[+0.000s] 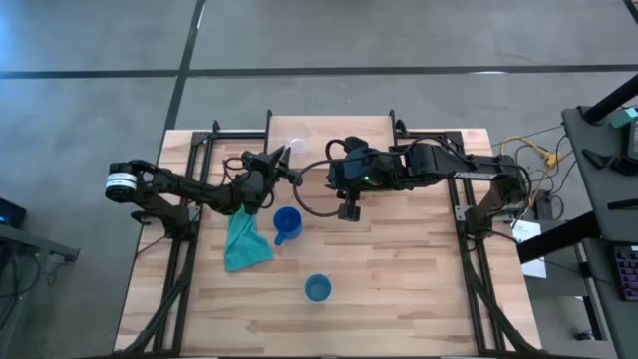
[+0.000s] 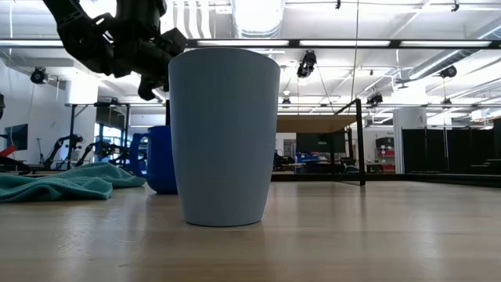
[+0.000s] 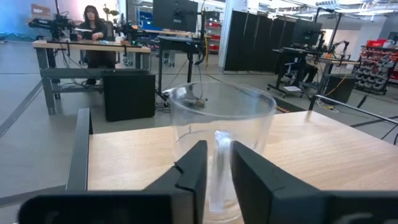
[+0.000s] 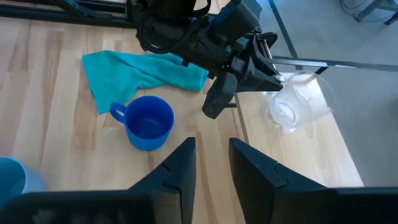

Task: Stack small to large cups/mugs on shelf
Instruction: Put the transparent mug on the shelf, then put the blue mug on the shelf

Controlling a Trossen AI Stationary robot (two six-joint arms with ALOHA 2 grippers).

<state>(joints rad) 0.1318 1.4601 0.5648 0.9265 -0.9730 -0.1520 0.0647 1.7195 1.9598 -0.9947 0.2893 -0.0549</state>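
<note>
step: place smallest first | my left claw [image 3: 216, 163] pinches the glass cup [image 3: 221, 134] wall above the shelf [image 3: 155, 155] | my right claw [image 4: 210, 163] waits spread, mid-bench

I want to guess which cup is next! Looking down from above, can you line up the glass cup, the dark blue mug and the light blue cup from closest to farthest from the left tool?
1. Glass cup: held in the left tool, on the shelf.
2. Dark blue mug: on the table, beside the teal cloth.
3. Light blue cup: farthest, toward the table's front.
</note>
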